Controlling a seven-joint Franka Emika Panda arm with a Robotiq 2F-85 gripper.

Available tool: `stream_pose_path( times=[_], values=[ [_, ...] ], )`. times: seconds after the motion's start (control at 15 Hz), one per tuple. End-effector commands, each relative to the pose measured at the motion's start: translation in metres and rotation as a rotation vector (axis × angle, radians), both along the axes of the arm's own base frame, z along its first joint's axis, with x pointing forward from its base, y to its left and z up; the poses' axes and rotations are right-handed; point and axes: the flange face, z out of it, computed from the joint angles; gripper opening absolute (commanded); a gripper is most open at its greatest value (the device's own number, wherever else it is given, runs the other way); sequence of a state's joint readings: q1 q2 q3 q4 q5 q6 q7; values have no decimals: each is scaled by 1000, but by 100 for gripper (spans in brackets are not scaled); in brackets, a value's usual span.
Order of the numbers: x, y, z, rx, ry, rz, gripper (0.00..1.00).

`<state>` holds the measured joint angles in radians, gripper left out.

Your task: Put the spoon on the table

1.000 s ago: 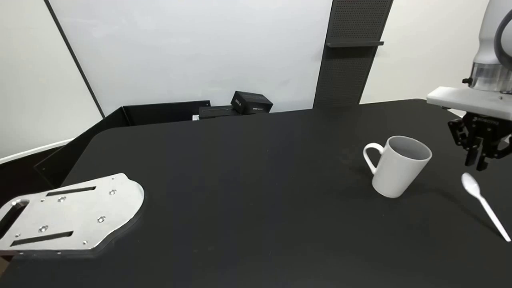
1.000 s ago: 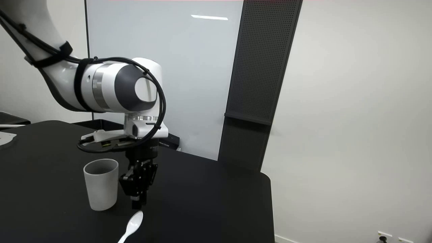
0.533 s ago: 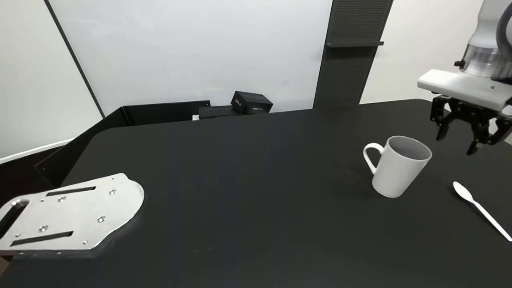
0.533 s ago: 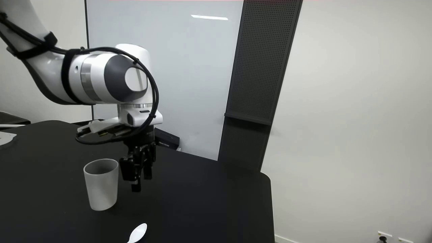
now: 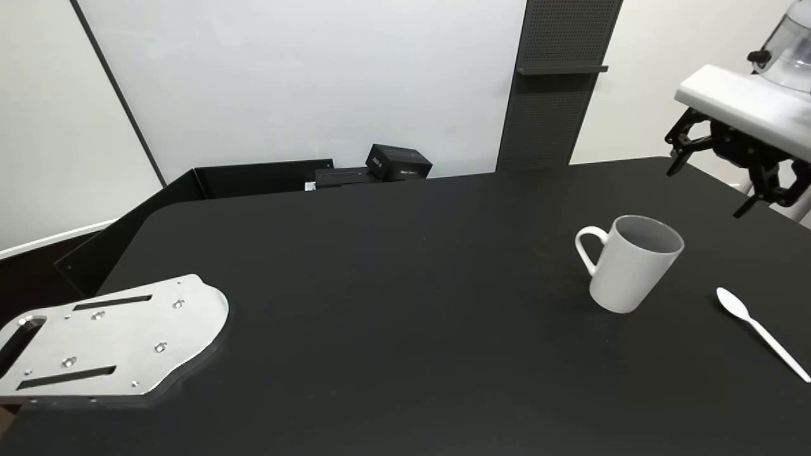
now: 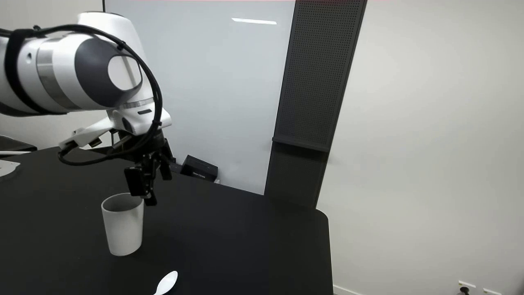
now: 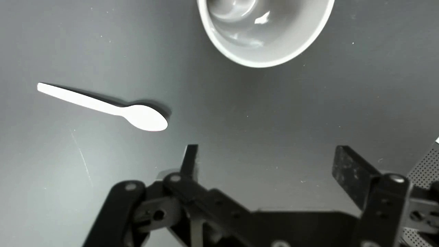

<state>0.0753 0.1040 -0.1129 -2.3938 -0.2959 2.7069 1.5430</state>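
Observation:
The white spoon [image 5: 733,304] lies flat on the black table [image 5: 405,316], to the side of the mug. Only its bowl and the start of its handle show in an exterior view, where the spoon [image 6: 167,282] is cut by the bottom edge. The wrist view shows the whole spoon [image 7: 106,107] at left, apart from my fingers. My gripper [image 7: 267,149] is wide open with nothing between its fingers. In an exterior view the gripper [image 5: 706,192] hangs tilted above the table, beyond the spoon and higher than the mug.
A white mug [image 5: 633,266] stands on the table near the spoon; in an exterior view my gripper overlaps its rim. A white metal plate [image 5: 120,342] with slots lies at the left in the exterior views. Black boxes [image 5: 399,163] sit behind the table by the wall.
The jaws have gone from nearly shut to wide open. My gripper has risen and tilted away from the spoon. The spoon's bowl has dropped from a raised position to the tabletop.

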Motion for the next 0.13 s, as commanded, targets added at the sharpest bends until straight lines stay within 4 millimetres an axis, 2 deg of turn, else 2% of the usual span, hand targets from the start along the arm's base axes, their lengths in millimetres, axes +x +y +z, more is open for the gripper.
stream_pose_path(
  times=[0.0,0.07],
  values=[
    [-1,-1,1,2,-1,1,100],
    [-2,-1,1,2,-1,1,100]
  ],
)
